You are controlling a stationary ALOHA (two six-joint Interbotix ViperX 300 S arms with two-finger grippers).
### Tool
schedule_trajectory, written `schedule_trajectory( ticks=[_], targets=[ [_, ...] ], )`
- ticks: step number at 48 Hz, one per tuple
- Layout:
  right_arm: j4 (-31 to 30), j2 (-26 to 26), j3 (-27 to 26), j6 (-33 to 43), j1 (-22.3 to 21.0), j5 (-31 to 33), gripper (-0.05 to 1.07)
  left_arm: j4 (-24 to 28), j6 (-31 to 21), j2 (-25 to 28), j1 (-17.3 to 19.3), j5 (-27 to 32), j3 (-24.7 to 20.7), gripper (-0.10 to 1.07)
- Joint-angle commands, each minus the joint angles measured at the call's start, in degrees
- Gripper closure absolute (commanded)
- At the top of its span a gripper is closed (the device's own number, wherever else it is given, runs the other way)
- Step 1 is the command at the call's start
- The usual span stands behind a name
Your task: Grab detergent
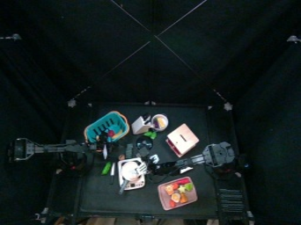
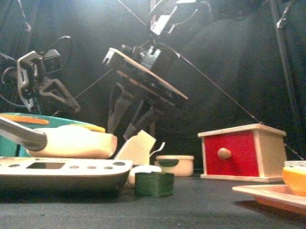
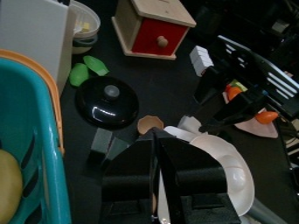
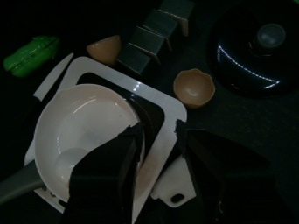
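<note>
White pan (image 4: 82, 131) under right gripper (image 4: 163, 149), spread and empty (left gripper (image 3: 158, 149) closed): reaching step; next, close on detergent.

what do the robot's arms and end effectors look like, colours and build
Both arms are black. In the top view the left arm is a slim jointed boom coming in level from the table's side, and the right arm looks chunkier and blocky. Each ends in an end effector of two flat, angular black fingers, matte with slightly glossy edges. No markings are legible on them.
</note>
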Motion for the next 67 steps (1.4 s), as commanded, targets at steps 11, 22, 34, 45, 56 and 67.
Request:
schedule_trajectory(
  ticks=[11, 22, 34, 45, 56, 67],
  targets=[
    [6.33, -4.83, 5.54, 0.00, 0.26, 0.00, 0.26, -0.09, 0.09, -0.09, -0.09, -0.18, -0.53, 0.55],
    [7.73, -5.10, 7.47, 0.00, 1.41, -1.23, 0.26, -0.09, 0.09, 0.00, 0.00, -0.18, -0.44, 0.55],
    [7.91, -4.22, 7.65, 0.18, 1.41, -4.39, 0.14, -0.09, 0.09, 0.00, 0.00, -0.18, -0.44, 0.55],
    [8.17, -3.43, 7.21, 0.35, 1.05, -3.87, 0.05, -0.09, 0.09, 0.00, 0.00, -0.18, -0.35, 0.55],
    [8.17, -1.41, 6.68, 0.26, 0.00, -3.87, 0.05, -0.09, 0.09, 0.00, 0.09, -0.18, -0.26, 0.55],
    [7.56, -0.53, 5.54, 0.09, -1.05, -3.87, 0.05, -0.09, 0.09, 0.00, 0.09, -0.18, -0.26, 0.55]
  ],
)
